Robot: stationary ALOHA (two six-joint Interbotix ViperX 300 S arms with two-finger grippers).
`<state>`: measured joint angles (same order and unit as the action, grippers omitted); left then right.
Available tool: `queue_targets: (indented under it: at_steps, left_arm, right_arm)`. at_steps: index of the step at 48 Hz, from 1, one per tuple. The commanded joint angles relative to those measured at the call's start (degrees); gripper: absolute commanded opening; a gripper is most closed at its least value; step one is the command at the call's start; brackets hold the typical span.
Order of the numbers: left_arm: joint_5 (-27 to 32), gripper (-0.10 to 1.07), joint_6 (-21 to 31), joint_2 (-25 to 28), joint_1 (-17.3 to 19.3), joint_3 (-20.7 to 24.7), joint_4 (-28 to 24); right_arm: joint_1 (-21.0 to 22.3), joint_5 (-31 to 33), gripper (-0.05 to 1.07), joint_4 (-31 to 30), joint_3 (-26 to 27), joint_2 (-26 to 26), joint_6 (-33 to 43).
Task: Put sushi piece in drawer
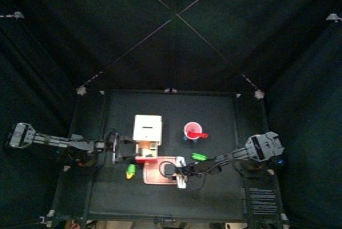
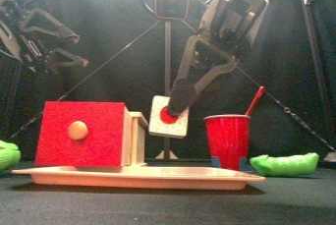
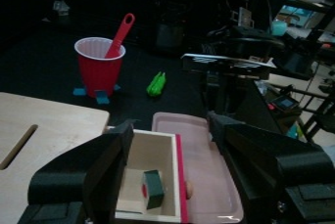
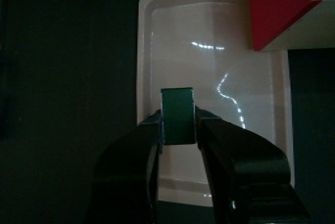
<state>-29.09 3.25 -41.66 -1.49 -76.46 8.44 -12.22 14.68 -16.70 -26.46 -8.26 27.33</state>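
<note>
The sushi piece (image 2: 168, 119), white with a red centre and a dark green band, hangs above the pink tray (image 2: 138, 176), with my right gripper (image 2: 172, 103) shut on it. In the right wrist view the sushi piece (image 4: 177, 117) shows edge-on between the jaws, over the tray (image 4: 197, 62) and beside the red drawer (image 4: 281, 8). The drawer (image 3: 155, 164) stands pulled out with its wooden inside showing, and a small dark green and white block (image 3: 153, 189) lies in it. My left gripper (image 3: 167, 130) hovers open over the drawer, a jaw on either side.
A wooden box (image 1: 146, 128) stands behind the drawer. Right of the tray is a red cup (image 2: 227, 140) with a red stick in it. Green toy vegetables (image 2: 286, 163) lie at the table's right and one (image 2: 7, 154) at the left.
</note>
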Motion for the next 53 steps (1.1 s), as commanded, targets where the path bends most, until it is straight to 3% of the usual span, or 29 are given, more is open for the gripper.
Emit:
queue_targets:
  at_steps: [1,14,27,53]
  left_arm:
    - [-0.6,0.96,0.0,0.1,-0.1,0.7,-0.1]
    - [-0.6,0.96,-0.1,0.1,-0.1,0.7,-0.1]
    - [-0.6,0.96,-0.1,0.1,-0.1,0.6,-0.1]
    - [-0.5,0.96,-0.1,0.0,-0.1,0.7,-0.1]
  right_arm:
    - [0.7,-0.8,0.56,-0.1,0.8,2.6,-0.1]
    - [4.8,-4.0,0.56,-0.2,0.9,4.9,-0.1]
    - [11.0,-13.0,0.56,0.1,2.0,5.7,0.0]
    - [14.7,-15.6,0.6,-0.1,10.9,-3.6,-0.2]
